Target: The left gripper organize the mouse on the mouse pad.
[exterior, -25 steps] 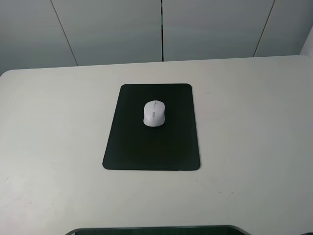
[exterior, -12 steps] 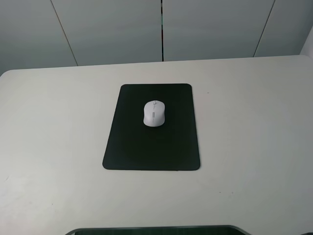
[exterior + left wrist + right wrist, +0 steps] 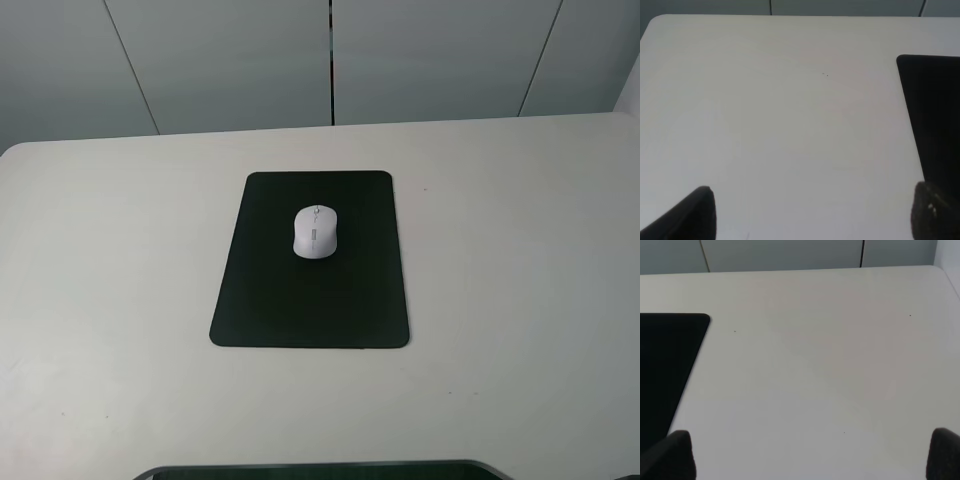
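1. Reading the high view first, I find the small white oval mouse (image 3: 316, 232) with its grey strip and scroll wheel lying on the flat matte black rectangular mouse pad (image 3: 300, 310), in the pad's far half and about centred across it; its long axis runs toward and away from me, in line with the pad's long sides.
2. My left gripper (image 3: 810, 220) sits over bare pale bench (image 3: 110, 300), its two dark fingers spread wide with nothing between them; the pad's edge shows at one side of its wrist view, the mouse not at all.
3. I judge the mouse lies rightward and forward of the left gripper, across the pad's near edge.
4. The right gripper (image 3: 812, 457) is likewise spread and empty, with the pad's corner in view; neither arm appears in the high view, so I cannot tell which is nearer.
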Controlling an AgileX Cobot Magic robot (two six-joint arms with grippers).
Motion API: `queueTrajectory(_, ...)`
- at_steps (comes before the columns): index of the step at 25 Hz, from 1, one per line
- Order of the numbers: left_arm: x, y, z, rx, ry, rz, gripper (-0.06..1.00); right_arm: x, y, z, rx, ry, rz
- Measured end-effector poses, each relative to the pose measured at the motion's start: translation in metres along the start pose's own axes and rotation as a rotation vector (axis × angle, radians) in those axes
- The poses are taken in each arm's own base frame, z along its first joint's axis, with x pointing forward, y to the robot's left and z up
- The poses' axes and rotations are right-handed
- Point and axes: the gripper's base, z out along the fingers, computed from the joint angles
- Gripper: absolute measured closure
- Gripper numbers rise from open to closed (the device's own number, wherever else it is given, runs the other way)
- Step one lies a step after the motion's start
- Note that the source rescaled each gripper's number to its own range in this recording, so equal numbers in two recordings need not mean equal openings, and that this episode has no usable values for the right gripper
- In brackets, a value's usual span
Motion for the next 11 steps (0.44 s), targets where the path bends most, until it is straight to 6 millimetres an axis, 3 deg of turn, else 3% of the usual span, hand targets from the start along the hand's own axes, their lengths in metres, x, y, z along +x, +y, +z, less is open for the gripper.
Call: queueTrajectory(11,0.0,0.0005,0.0,-0.005,0.0,-0.003,-0.06,0.0,0.0,0.0,0.0,0.0,0.0)
